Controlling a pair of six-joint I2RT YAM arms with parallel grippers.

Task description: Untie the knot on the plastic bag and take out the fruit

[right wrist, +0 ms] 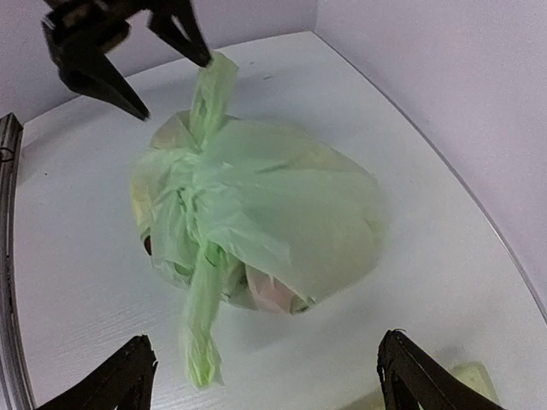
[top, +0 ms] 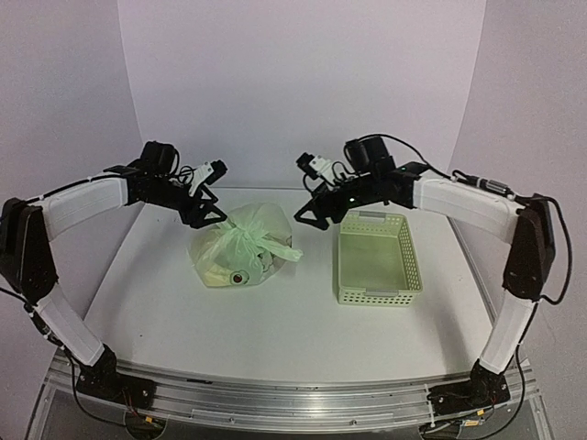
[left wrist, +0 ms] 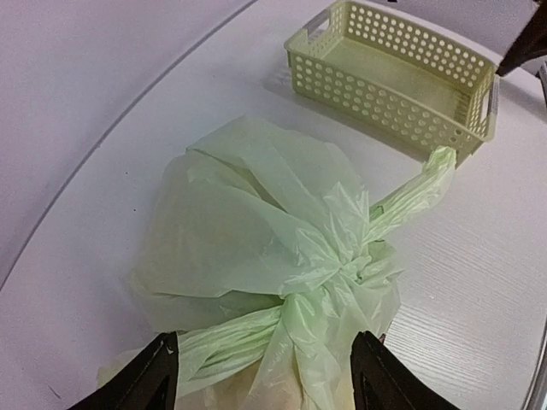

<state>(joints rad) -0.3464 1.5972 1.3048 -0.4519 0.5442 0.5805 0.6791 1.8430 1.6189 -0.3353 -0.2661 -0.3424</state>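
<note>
The knot (left wrist: 342, 265) is tied tight on top of the plastic bag (left wrist: 197, 231), just ahead of the left gripper (left wrist: 263, 340); its jaws stand apart astride one handle loop (left wrist: 226, 346) without pinching it; the other loop (right wrist: 201, 342) droops just ahead of the right gripper (right wrist: 265, 340), which is spread wide and empty; the fruit (right wrist: 269, 295) shows only dimly through the film; nothing is out, so untying and emptying both remain; the basket (left wrist: 376, 102) sits beyond the bag from the left gripper.

A lab: white table (top: 275, 330) between plain walls (top: 303, 82).
</note>
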